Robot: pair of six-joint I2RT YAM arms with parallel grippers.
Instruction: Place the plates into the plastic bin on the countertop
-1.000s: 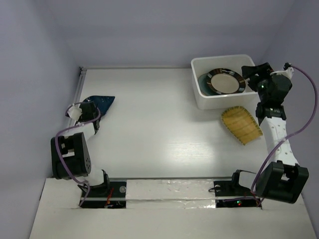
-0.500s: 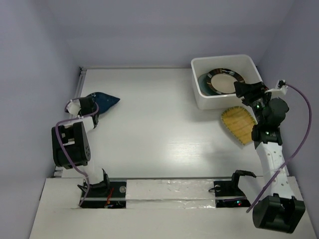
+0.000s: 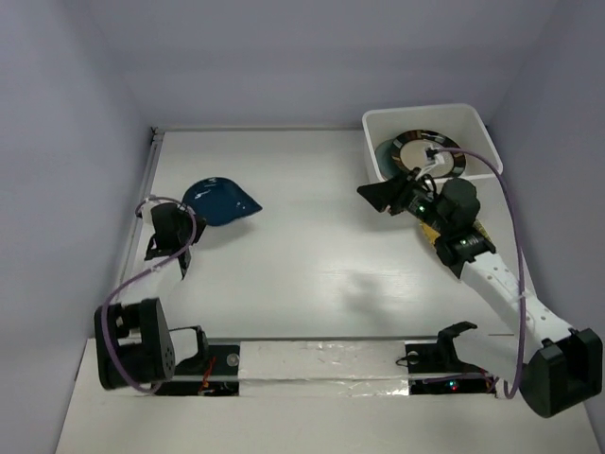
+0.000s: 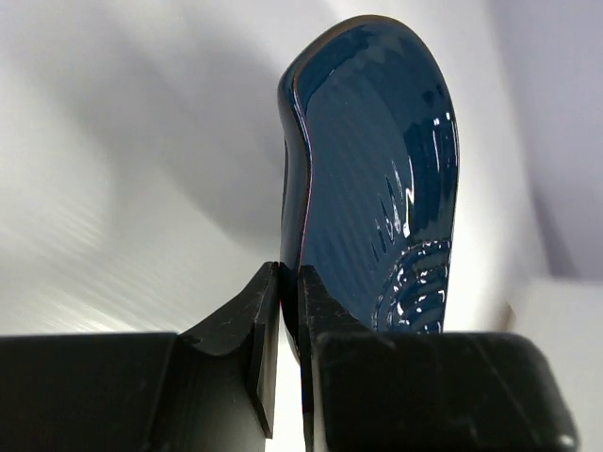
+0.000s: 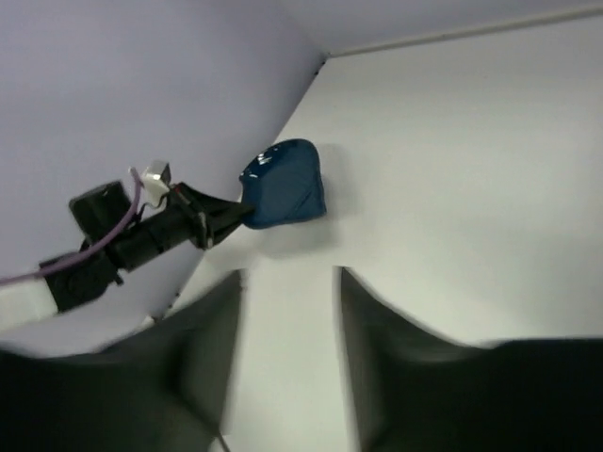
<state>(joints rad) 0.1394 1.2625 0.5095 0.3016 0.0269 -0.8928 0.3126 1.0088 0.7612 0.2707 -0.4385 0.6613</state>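
My left gripper (image 3: pixel 192 214) is shut on the rim of a dark blue teardrop plate (image 3: pixel 221 201), held tilted over the left side of the countertop (image 3: pixel 302 270). The left wrist view shows the plate (image 4: pixel 377 169) standing on edge, its rim pinched in the gripper (image 4: pixel 290 282). The right gripper (image 3: pixel 367 193) hangs open and holds nothing, in front of the white plastic bin (image 3: pixel 421 111). In the bin, a brown-rimmed cream plate (image 3: pixel 444 156) lies over a grey-teal one (image 3: pixel 383 154). The right wrist view faces the blue plate (image 5: pixel 283 184) beyond the open gripper (image 5: pixel 287 278).
A tan bamboo plate (image 3: pixel 480 227) lies in front of the bin, mostly hidden under my right arm. A metal rail (image 3: pixel 149 180) runs along the left edge. Lavender-grey walls enclose the table.
The left gripper closed on the blue plate and carried it up and rightward. The right arm swung from beside the bin leftward, toward the table's middle.
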